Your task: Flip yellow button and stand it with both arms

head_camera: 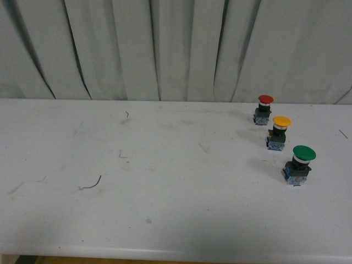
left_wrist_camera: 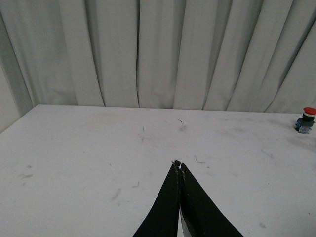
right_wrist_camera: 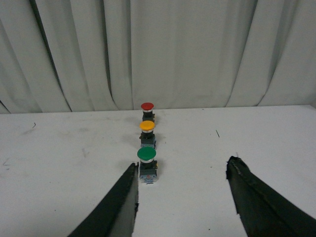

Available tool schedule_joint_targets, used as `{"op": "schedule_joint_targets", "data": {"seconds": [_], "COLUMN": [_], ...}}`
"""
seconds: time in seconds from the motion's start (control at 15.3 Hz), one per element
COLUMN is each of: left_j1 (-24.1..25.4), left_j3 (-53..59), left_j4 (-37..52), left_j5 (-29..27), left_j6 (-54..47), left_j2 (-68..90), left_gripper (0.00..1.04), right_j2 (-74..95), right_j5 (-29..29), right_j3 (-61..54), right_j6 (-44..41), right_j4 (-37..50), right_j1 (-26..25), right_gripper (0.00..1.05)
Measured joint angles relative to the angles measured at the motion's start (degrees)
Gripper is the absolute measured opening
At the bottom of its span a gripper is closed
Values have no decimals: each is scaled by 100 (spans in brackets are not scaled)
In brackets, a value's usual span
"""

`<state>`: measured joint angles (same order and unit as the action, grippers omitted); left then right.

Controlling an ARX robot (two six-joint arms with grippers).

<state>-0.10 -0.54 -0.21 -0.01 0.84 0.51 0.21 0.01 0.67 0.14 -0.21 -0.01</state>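
Front view: looks down over the tabletop (head_camera: 165, 181) toward the curtain (head_camera: 176, 49).
Wrist views: low, facing the same curtain (both share the red button (left_wrist_camera: 307, 117)).

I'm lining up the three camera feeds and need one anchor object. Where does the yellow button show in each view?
Front view: the yellow button stands upright on the table's right side, between the red button behind it and the green button in front.
Left wrist view: not in it; only the red button shows at the edge.
Right wrist view: the middle one of the row, beyond the open right gripper.
Shared landmark: the red button.
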Motion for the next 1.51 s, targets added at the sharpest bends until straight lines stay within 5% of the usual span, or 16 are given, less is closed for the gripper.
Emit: {"op": "schedule_joint_targets", "data": {"seconds": [0.26, 0.79, 1.18, 1.44, 1.51], "left_j1": [0, 0, 0, 0, 0], "left_j3": [0, 0, 0, 0, 0], "left_j4": [0, 0, 0, 0, 0], "left_j5": [0, 0, 0, 0, 0], "left_j6": [0, 0, 0, 0, 0], "left_j2": [0, 0, 0, 0, 0], "left_gripper": [2, 2, 73, 86, 98], "right_j2": [0, 0, 0, 0, 0], "right_j5": [0, 0, 0, 0, 0], "right_j3": [0, 0, 0, 0, 0], "right_j6": [0, 0, 0, 0, 0], "right_j4": [0, 0, 0, 0, 0], "right_j1": [0, 0, 0, 0, 0], "right_gripper": [99, 98, 98, 98, 98]}}
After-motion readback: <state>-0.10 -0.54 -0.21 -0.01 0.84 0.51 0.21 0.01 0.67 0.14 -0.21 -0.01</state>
